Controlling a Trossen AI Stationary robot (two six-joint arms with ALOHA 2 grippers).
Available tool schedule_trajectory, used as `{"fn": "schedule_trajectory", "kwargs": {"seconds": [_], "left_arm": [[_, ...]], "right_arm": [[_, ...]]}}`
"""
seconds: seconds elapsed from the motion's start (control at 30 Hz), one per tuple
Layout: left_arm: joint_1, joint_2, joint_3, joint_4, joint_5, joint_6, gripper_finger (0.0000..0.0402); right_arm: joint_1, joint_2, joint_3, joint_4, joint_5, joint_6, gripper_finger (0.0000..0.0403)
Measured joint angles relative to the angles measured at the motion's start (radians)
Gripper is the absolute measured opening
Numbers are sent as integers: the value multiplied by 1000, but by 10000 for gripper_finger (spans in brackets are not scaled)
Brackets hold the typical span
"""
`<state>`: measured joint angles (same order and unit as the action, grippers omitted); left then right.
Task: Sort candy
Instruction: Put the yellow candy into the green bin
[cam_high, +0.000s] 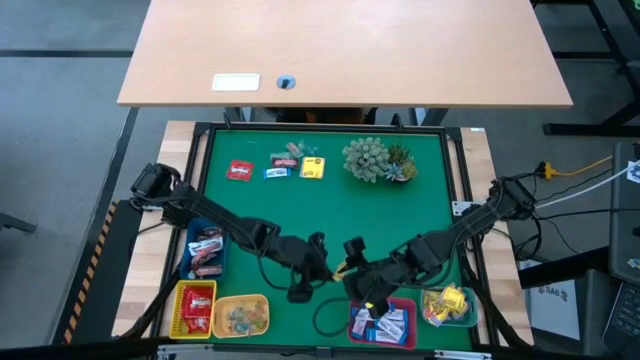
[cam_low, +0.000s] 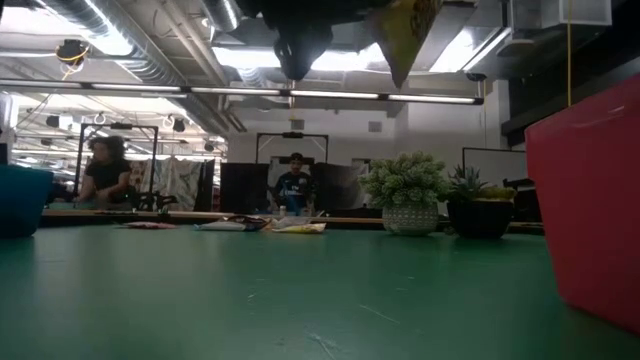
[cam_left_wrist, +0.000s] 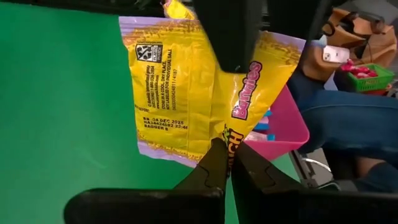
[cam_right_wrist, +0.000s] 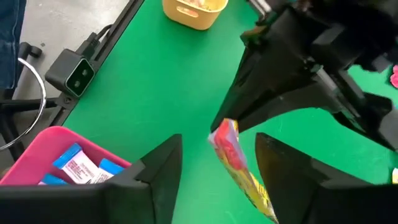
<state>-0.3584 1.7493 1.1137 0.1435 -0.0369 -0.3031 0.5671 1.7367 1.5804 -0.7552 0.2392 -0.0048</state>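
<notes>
A yellow candy packet with pink lettering hangs above the green mat near its front middle. My left gripper reaches in from the mat's left and is shut on the packet. My right gripper comes from the right and is open, with one finger on each side of the hanging packet. In the low view the packet hangs clear of the mat. More candy lies loose on the mat's far side. My left gripper pinches one end of the packet's edge between its two fingers, slanting down from the table's left. The packet hangs below the fingers, lifted clear of the mat. My right gripper's fingers flank the packet; I cannot tell whether one of them touches it.
Along the near edge stand a blue tray, a yellow tray, a pink tray with blue-and-white sweets and a green tray. A spiky green plant stands at the far right.
</notes>
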Motion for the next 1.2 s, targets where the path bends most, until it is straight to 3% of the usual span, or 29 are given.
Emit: {"fn": "schedule_trajectory", "kwargs": {"seconds": [0.43, 0.7, 0.87, 1.03, 1.2], "left_arm": [[-7, 0, 0, 88, -3, 0, 0], [-8, 0, 0, 91, -26, 0, 4], [-8, 0, 0, 94, -66, 0, 53], [-6, 0, 0, 93, -81, -1, 108], [-7, 0, 0, 92, -77, -2, 124]], "right_arm": [[0, 0, 0, -2, -20, -2, 10], [1, 0, 0, -5, -78, 2, 4], [2, 0, 0, -29, -182, 84, 4], [12, 0, 0, -116, -375, 240, 3], [78, 0, 0, -246, -445, 367, 2]]}}
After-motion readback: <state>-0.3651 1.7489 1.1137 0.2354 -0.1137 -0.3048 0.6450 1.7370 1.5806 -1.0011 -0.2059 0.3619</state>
